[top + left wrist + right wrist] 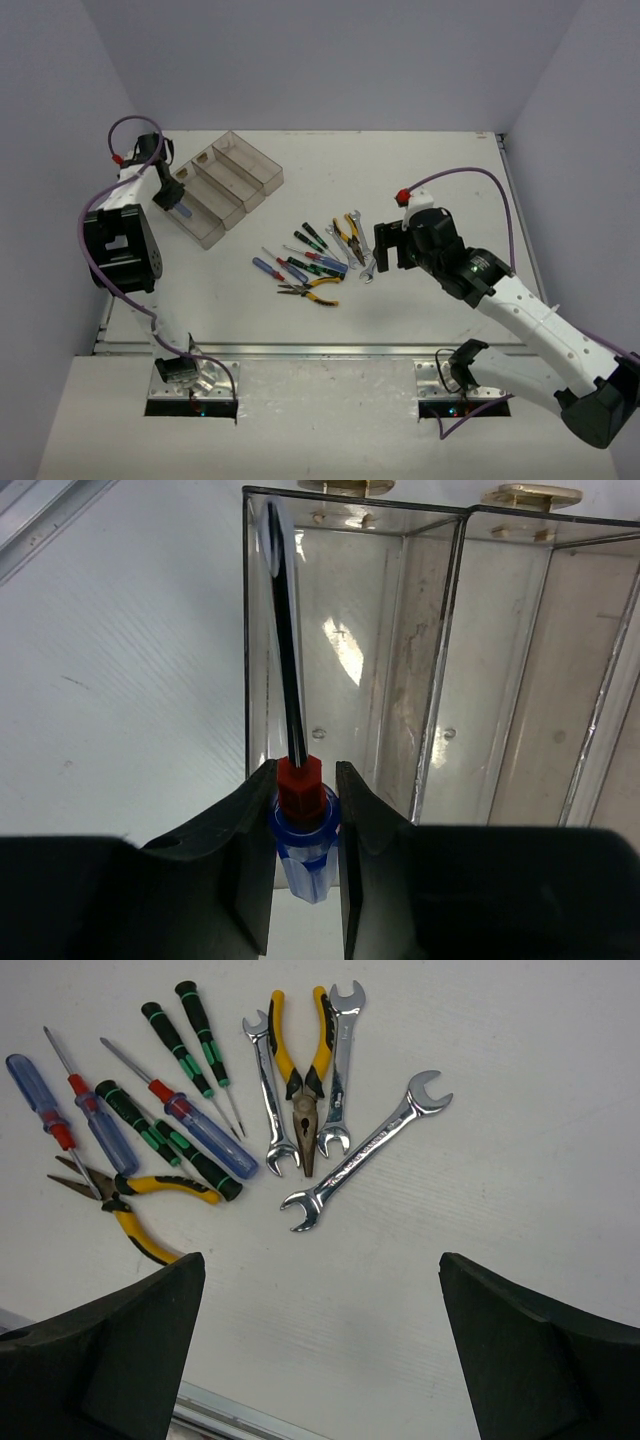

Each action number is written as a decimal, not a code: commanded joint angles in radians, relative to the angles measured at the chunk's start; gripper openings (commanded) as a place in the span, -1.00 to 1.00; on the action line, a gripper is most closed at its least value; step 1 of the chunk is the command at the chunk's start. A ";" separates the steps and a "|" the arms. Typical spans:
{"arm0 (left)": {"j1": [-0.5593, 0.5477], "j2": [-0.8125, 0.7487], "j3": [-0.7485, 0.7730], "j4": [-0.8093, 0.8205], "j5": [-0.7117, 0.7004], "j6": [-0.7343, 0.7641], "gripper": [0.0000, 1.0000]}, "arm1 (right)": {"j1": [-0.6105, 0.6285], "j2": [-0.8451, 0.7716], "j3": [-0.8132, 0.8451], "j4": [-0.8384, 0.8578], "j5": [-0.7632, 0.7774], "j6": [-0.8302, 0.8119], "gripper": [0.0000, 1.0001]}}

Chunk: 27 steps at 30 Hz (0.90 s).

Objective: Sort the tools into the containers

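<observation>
My left gripper (176, 203) (303, 780) is shut on a blue-handled screwdriver with a red collar (305, 840). Its black shaft (287, 650) points into the end bin of the row of clear containers (262, 178) (430, 680). The other tools lie in a loose group mid-table (315, 262). My right gripper (385, 248) (320, 1290) is open and empty, hovering just right of them. In the right wrist view I see three silver wrenches (365, 1150), two yellow-black pliers (298, 1070), blue-handled screwdrivers (210, 1135) and green-black screwdrivers (175, 1045).
The bins look empty in the left wrist view. The metal rail of the table's near edge (330, 350) runs below the tools. Grey walls close in the table on the far, left and right sides.
</observation>
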 commanded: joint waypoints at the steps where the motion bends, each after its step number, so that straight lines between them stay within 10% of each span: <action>1: -0.004 -0.053 -0.052 0.081 0.063 -0.069 -1.00 | -0.002 0.011 -0.010 0.053 -0.017 -0.012 0.98; 9: -0.032 -0.108 -0.153 0.187 0.093 -0.121 -0.62 | -0.002 0.041 -0.011 0.054 -0.029 -0.018 0.98; 20: -0.036 -0.326 -0.160 0.189 0.084 -0.124 0.97 | -0.002 0.131 -0.010 0.074 -0.043 -0.027 0.98; 27: -0.090 -0.677 -0.279 0.162 0.192 0.002 1.00 | -0.002 0.249 0.001 0.127 -0.229 -0.100 0.98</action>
